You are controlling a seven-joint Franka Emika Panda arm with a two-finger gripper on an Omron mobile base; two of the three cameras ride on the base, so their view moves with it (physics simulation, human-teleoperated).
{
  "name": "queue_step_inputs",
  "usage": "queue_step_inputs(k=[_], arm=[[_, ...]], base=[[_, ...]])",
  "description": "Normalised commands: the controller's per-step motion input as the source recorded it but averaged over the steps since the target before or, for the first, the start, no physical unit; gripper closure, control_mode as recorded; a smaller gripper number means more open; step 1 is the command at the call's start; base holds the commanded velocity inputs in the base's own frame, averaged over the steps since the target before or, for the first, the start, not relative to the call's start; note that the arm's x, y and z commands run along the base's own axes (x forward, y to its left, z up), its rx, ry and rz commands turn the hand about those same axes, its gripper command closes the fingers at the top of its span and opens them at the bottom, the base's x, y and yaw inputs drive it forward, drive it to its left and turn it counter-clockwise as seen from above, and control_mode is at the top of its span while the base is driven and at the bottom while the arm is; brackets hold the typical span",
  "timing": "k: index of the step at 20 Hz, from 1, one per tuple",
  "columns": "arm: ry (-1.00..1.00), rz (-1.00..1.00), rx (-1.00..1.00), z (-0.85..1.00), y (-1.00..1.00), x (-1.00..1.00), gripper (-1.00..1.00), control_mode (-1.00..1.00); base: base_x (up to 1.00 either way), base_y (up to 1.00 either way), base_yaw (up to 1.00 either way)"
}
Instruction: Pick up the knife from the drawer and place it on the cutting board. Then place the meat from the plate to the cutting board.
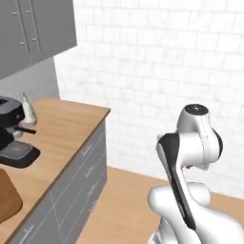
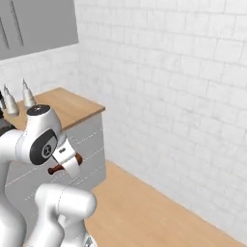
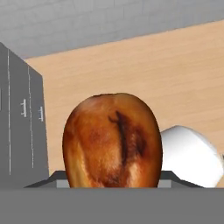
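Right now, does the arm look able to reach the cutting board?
Probably yes: the gripper, holding the meat, hangs beside the counter, and nothing visible stands between it and the cutting board.

You are viewing from two base cameras behind arm, looking forward and down; both are sharing wooden countertop (image 1: pixel 62 128) end and brick wall (image 2: pixel 183 96). Hand camera is pointing floorward, sitting very near meat (image 3: pixel 113 140).
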Motion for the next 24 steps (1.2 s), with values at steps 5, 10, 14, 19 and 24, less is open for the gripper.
queue_step_inputs(k=[5,10,14,19,24], arm=[[0.00,0.00,0.00,0.00,0.00,0.00,1.00,1.00],[0.00,0.00,0.00,0.00,0.00,0.00,1.00,1.00],[0.00,0.00,0.00,0.00,0.00,0.00,1.00,1.00],[0.00,0.00,0.00,0.00,0.00,0.00,1.00,1.00],[0.00,0.00,0.00,0.00,0.00,0.00,1.00,1.00]], base=[[0.11,-0.22,0.81],[0.23,0.15,0.78],[0.94,0.37,0.63],[0.96,0.55,0.51],[0.25,0.78,0.36]])
